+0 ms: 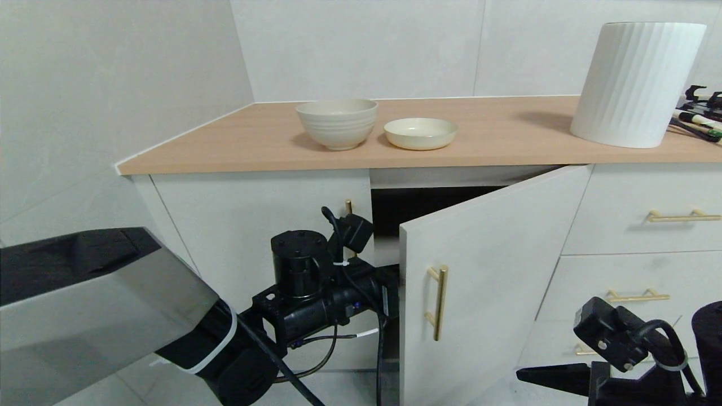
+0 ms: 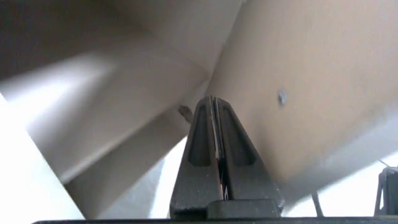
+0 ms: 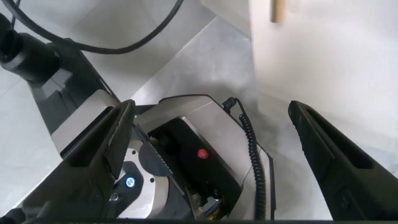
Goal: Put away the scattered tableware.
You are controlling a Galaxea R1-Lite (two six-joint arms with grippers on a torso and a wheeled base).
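The left gripper [image 2: 214, 109] has its fingers pressed flat together with nothing between them, its tip in the gap behind the half-open cabinet door [image 1: 485, 270] (whether it touches the door cannot be told). The right gripper [image 3: 210, 109] hangs low, spread wide and empty. A bowl [image 1: 337, 123] and a shallow dish [image 1: 420, 133] sit side by side, slightly apart, on the countertop [image 1: 507, 127].

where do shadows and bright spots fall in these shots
Head view: the bowl and dish throw shadows on the counter, the white container shades the wood to its left, and the cupboard behind the open door is dark. Left wrist view: a bright patch lies on the pale panel beyond the shut left gripper. Right wrist view: even light on the floor.
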